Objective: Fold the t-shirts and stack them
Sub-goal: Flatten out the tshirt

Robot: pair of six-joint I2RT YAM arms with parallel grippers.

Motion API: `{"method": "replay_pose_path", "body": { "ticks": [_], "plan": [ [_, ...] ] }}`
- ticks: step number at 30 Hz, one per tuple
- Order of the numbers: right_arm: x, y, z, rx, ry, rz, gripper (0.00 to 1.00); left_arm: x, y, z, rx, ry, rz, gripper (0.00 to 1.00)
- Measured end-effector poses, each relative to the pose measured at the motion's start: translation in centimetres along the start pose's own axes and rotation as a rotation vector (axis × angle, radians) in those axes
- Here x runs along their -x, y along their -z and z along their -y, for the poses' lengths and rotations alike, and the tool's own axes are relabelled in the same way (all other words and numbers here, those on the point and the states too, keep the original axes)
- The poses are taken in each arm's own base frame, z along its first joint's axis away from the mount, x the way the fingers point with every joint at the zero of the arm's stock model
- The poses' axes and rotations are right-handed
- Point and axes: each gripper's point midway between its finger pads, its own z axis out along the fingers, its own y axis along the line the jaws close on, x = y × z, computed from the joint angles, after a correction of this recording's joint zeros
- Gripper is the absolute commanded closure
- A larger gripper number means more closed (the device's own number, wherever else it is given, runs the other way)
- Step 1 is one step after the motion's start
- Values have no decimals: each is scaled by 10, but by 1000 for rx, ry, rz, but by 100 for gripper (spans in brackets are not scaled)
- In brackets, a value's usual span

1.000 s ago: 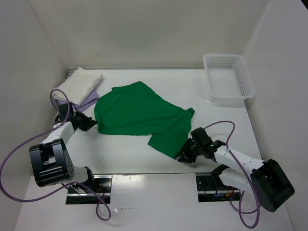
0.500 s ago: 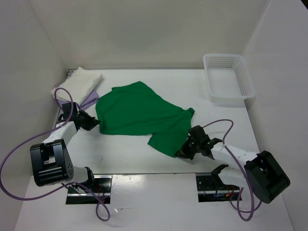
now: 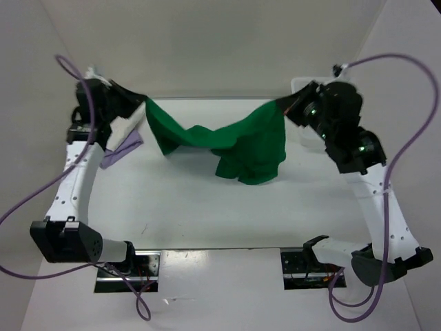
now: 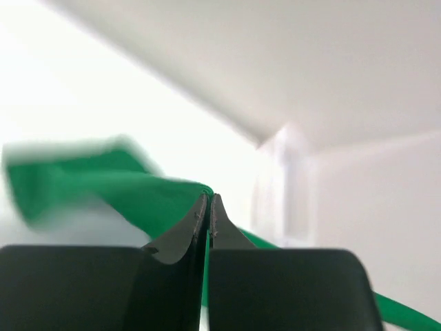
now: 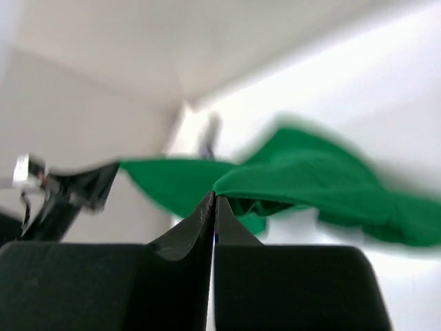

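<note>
So, we're holding the green t-shirt (image 3: 238, 141) up over the desk (image 3: 207, 207), sagging in the middle, with left claw (image 3: 142, 104) and right claw (image 3: 285, 109) each clenched on an edge. Spreading step, we reckon; next it needs laying down flat and smooth before any fold.

White table (image 3: 207, 214), matte and flat, with a few small dark marks towards the near side. Closed in on three sides by plain white walls: back wall (image 3: 207, 41) at the far edge, left wall (image 3: 31, 138) and right wall (image 3: 406, 103) slanting outward towards the near side. Thin dark seam (image 3: 207, 98) along the foot of the back wall. Bright, even light from above, soft shadows only. In both wrist views, the green t-shirt in the claws against blurred white walls.
</note>
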Motion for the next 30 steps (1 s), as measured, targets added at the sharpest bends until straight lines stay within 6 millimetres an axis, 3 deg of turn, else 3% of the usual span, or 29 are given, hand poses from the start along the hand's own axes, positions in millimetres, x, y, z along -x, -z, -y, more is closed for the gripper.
{"method": "replay_pose_path", "body": {
  "ticks": [3,6,7,8,12,15,17,19,22,26,28,30],
  "plan": [
    [75,28,-48,64,85,190,100,85,49,43,-90,-12,211,100],
    [132,66,-85,119,147,359,100,144,105,77,-133,-27,382,100],
    [147,81,-97,139,162,415,100,155,121,90,-156,-39,421,100],
    [166,104,-110,167,182,493,100,166,149,114,-205,-66,478,100],
    [198,149,-137,247,192,623,100,178,189,154,-262,-98,530,100],
    [212,160,-154,301,202,689,100,189,205,174,-300,-119,575,100],
    [217,154,-158,309,218,706,100,192,203,175,-298,-120,580,100],
    [217,131,-158,291,234,694,100,192,185,161,-264,-107,554,100],
    [204,55,-138,237,284,566,100,184,139,118,-165,-81,475,100],
    [190,-74,-59,82,289,359,100,161,45,26,22,-10,310,100],
    [174,-139,-13,11,270,250,100,142,-3,-27,125,40,211,100],
    [150,-188,31,-53,245,144,100,120,-43,-74,222,87,115,100]
  ]
}}
